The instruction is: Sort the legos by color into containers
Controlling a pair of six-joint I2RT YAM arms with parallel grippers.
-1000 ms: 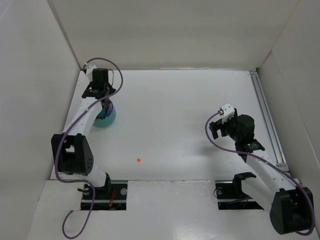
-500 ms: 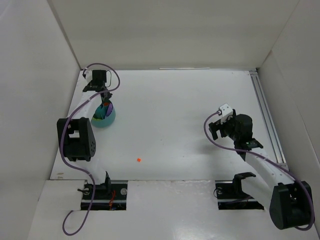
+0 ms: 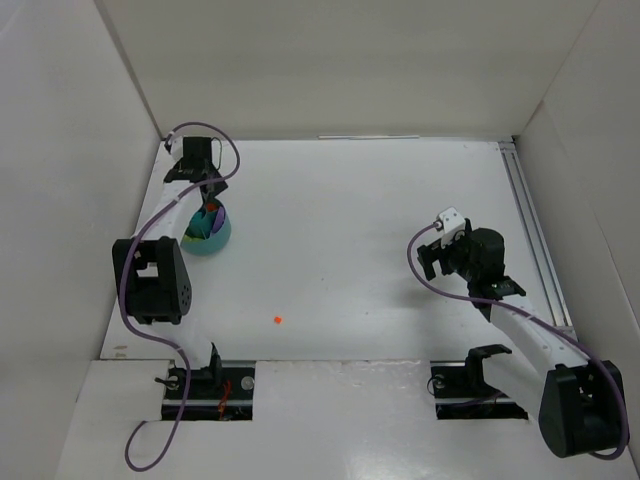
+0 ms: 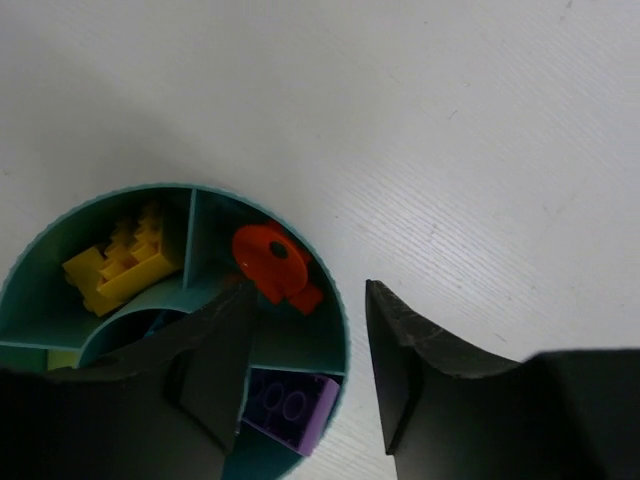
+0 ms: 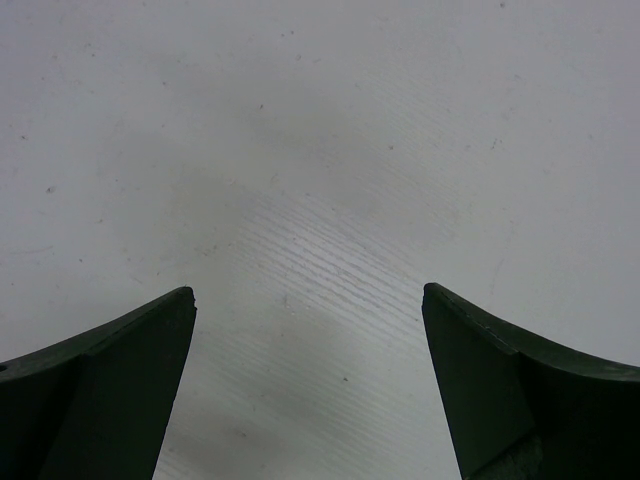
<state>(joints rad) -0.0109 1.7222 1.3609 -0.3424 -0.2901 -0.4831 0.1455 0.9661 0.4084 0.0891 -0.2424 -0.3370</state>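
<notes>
The teal round tub (image 3: pixel 209 232) stands at the far left of the table, under my left gripper (image 3: pixel 210 200). In the left wrist view the tub's rim (image 4: pixel 336 300) shows wedge compartments with an orange round piece (image 4: pixel 270 263), yellow bricks (image 4: pixel 125 265) and a purple brick (image 4: pixel 290 405). My left gripper (image 4: pixel 305 335) is open and empty, its jaws straddling the tub's right rim. A tiny orange lego (image 3: pixel 277 320) lies alone on the table. My right gripper (image 5: pixel 310 330) is open and empty above bare table; it sits at the right in the top view (image 3: pixel 432 258).
White walls enclose the table on three sides. A metal rail (image 3: pixel 535 235) runs along the right edge. The arm bases (image 3: pixel 210 385) stand at the near edge.
My left arm came down a little, with the gripper staying over the tub. The right arm shifted only slightly.
</notes>
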